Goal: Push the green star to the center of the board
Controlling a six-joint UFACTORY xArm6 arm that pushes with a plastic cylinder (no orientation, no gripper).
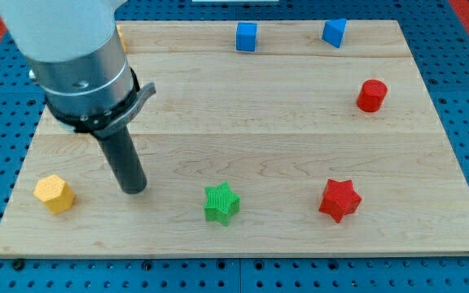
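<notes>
The green star [221,203] lies on the wooden board [243,114] near the view's bottom, a little left of the middle. My tip [133,190] touches the board to the left of the green star, about a hundred pixels away and slightly higher. The yellow hexagonal block [54,194] sits to the left of my tip. The arm's grey body covers the board's upper left.
A red star [339,199] lies at the lower right. A red cylinder [372,95] stands at the right. A blue cube [247,37] and a blue triangular block [334,32] sit along the top edge. An orange block [122,38] peeks out behind the arm.
</notes>
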